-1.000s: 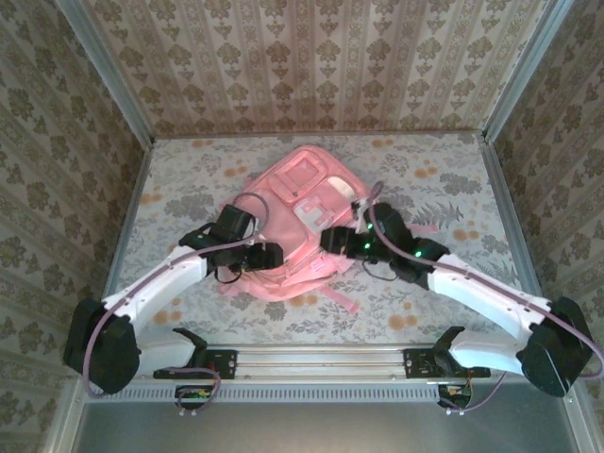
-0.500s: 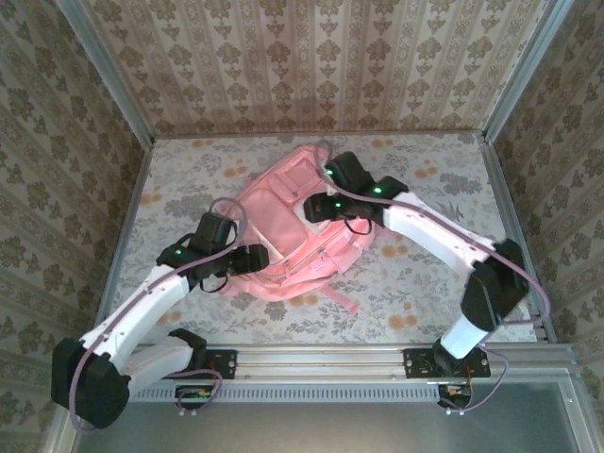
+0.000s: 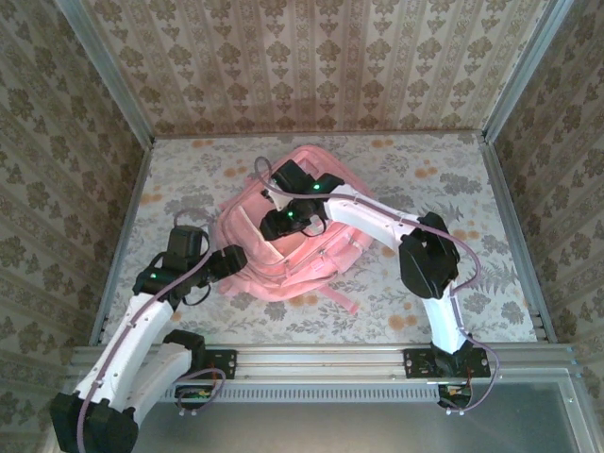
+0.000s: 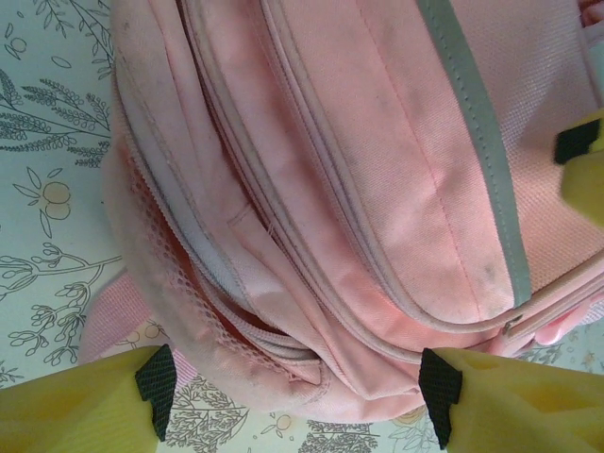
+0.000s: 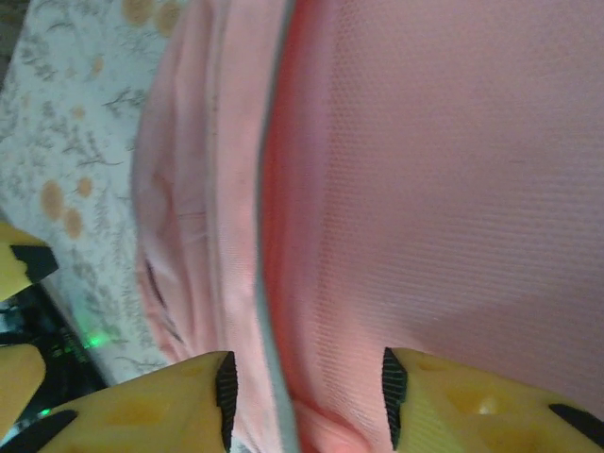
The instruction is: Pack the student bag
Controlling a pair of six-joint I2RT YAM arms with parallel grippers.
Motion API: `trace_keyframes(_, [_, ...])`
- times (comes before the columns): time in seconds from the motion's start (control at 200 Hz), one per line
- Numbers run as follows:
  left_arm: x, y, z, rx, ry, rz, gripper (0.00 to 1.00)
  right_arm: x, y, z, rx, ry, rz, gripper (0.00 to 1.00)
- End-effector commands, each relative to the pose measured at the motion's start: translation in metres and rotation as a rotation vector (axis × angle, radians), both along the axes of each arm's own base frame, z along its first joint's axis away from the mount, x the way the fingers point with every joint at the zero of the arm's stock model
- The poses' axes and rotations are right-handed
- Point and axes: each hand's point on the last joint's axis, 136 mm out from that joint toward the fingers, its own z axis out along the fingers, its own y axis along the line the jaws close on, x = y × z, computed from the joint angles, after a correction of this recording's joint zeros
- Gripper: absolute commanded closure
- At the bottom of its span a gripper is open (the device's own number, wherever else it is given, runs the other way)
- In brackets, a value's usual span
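Note:
The student bag [image 3: 311, 247] is a large pink backpack lying flat in the middle of the table. My left gripper [image 3: 234, 266] is at the bag's near-left corner. It stands wide open [image 4: 297, 392], with the bag's rounded corner and mesh side pocket [image 4: 189, 283] lying between the pads. My right gripper [image 3: 276, 223] reaches over the bag's upper left part. Its jaws [image 5: 308, 394] are partly apart, astride a ridge of pink fabric [image 5: 453, 189] with a grey trim line [image 5: 269, 311]; no clamping of the cloth is visible.
The flowered tablecloth [image 3: 444, 189] runs to patterned walls on three sides. A pink strap [image 3: 342, 300] trails from the bag toward the near rail. A yellow finger of the right gripper [image 4: 585, 165] hangs close beside the left gripper.
My right arm has swung left across the bag to its upper left, and its jaws have narrowed. My left gripper has drawn back toward the bag's near-left corner, still open.

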Motion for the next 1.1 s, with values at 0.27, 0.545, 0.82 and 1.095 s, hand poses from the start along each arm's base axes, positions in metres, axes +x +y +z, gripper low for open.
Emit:
trace_keyframes(0.27, [0.0,0.0,0.01,-0.013,-0.031,-0.019,0.22,-0.02,0.057,-0.017,0.195,0.225,0.072,0.81])
trace_keyframes(0.545, [0.002,-0.042,0.016,-0.041,-0.082,-0.207,0.27,0.073,0.016,0.002,0.309,0.152,-0.34,1.0])
trace_keyframes(0.82, [0.001,-0.098,-0.005,0.011,-0.038,-0.393,0.28,0.134,-0.038,0.026,0.479,0.15,-0.772,1.0])
trace_keyframes(1.095, [0.006,-0.135,-0.019,0.024,-0.009,-0.489,0.29,0.128,-0.046,0.031,0.349,0.075,-0.746,0.47])
